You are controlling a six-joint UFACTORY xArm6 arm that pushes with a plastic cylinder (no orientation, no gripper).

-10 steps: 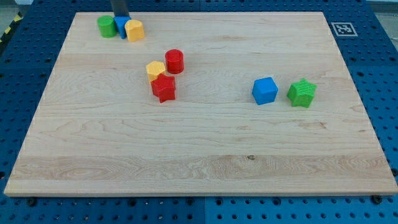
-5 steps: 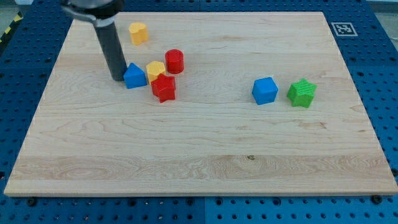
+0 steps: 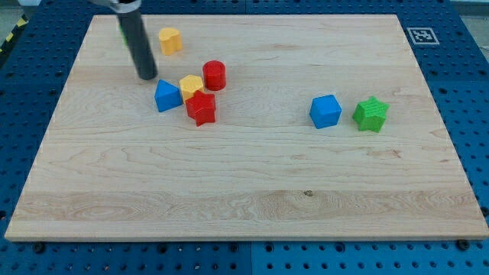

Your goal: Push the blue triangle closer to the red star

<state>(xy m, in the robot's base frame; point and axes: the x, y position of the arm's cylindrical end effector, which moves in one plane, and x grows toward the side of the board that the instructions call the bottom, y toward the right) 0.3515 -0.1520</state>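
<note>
Above-left of the blue triangle (image 3: 167,96), my tip (image 3: 147,77) stands apart, without jaws.

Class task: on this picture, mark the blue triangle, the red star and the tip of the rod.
blue triangle (image 3: 167,96), camera view, middle of its top face
red star (image 3: 202,108), camera view, centre of the star
my tip (image 3: 147,77), camera view, rod's very bottom end

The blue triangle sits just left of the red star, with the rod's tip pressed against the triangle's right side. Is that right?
Not quite. The blue triangle does sit just left of the red star, but my tip is not on its right side: it is above and left of the triangle, apart from it. The camera view shows this.
</note>
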